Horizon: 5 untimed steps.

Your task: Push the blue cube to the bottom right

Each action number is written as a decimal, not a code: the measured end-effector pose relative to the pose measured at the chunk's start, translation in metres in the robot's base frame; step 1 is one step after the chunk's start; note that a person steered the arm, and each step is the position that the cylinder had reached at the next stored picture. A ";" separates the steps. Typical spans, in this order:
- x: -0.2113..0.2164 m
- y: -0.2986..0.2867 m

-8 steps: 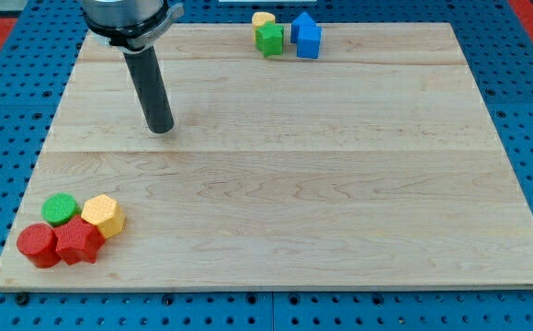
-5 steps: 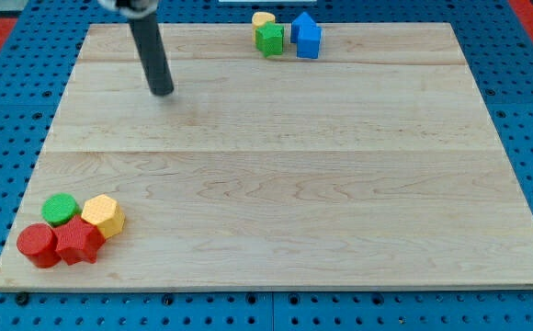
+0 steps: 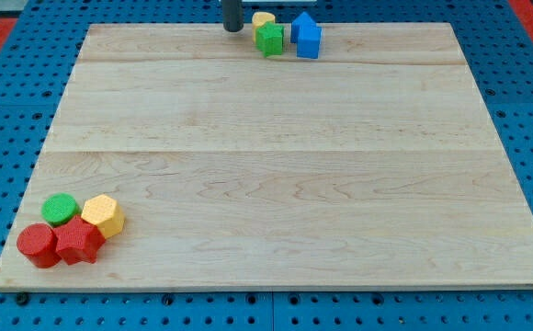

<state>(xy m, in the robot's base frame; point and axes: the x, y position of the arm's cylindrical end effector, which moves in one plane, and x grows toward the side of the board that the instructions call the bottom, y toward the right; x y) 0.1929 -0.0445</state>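
camera view puts my tip at the table's 12 o'clock edge, just at 9 o'clock of a small yellow block and a green star. the tool is a bare rod, so it has no jaws and holds nothing. the blue cube sits just at 3 o'clock of the green star, also on that far edge. it looks light, rigid and smooth, so i judge it will slide easily but may spin off; i'd press its 10 o'clock face to drive it toward 4 o'clock. four more blocks cluster near 7 o'clock.
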 end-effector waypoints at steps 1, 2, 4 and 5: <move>-0.001 0.018; 0.000 0.038; 0.004 0.090; 0.011 0.090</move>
<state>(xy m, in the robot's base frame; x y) 0.2044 0.0456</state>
